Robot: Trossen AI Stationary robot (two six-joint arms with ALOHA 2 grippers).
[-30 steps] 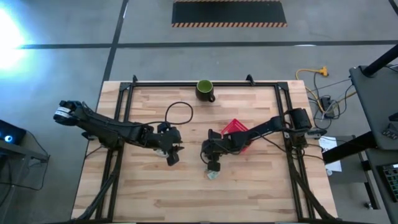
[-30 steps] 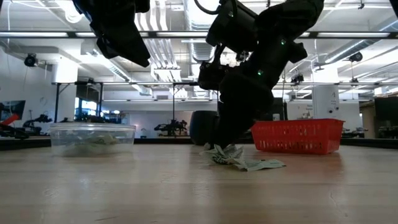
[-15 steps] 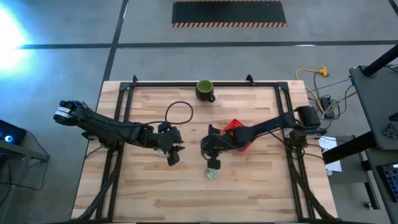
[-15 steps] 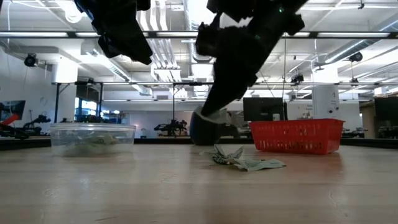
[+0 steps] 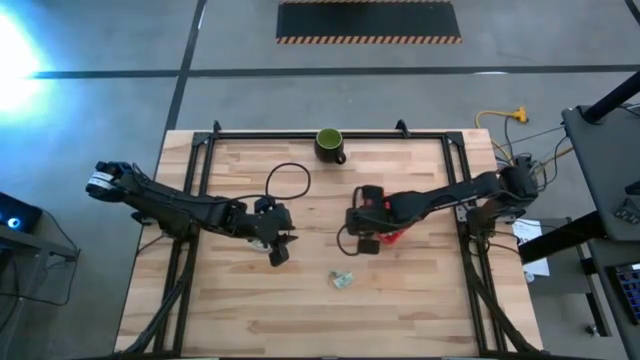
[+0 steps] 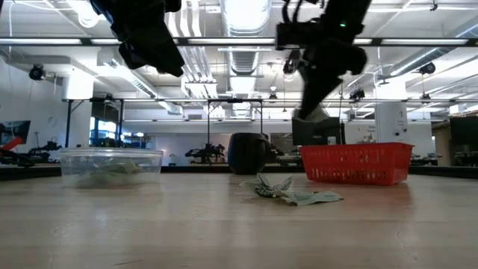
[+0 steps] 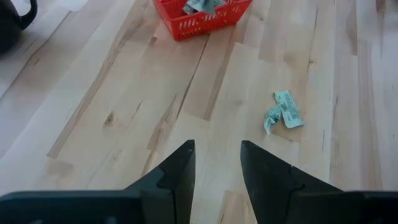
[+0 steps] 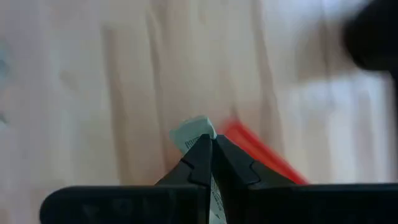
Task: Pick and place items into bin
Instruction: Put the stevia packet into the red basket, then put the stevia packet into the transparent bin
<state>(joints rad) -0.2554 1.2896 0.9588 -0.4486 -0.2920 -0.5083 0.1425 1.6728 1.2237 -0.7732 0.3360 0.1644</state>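
Right tool [image 8: 210, 144]: fingers together, clamped on a pale green-and-white packet [image 8: 194, 133] whose end stuck out past the fingertips. In the high view the right tool [image 5: 366, 243] was raised above the tabletop [image 5: 420, 310], just beside the left edge of the red bin [image 5: 391, 235]; in the low view it hung high, above the bin's left end [image 6: 357, 164]. The bin's red rim [image 8: 261, 153] appeared just beyond the held packet in the right wrist view.

Left tool [image 7: 216, 169]: fingers apart with nothing between them, bare wood showing through the gap. In the high view the left tool [image 5: 277, 250] hovered left of the tabletop's centre, near a clear round container [image 5: 287, 184] that lay beneath the left arm; the low view showed this container [image 6: 110, 166] at left with pale packets inside.

Loose packets [image 5: 343, 280]: a small crumpled cluster lay on the tabletop nearer than both tools, between them and well apart from the bin; seen also in the low view [image 6: 291, 190] and the left wrist view [image 7: 283, 112]. More packets [image 7: 202, 5] lay inside the bin.

Dark green mug [image 5: 329, 145]: upright at the far edge of the tabletop.
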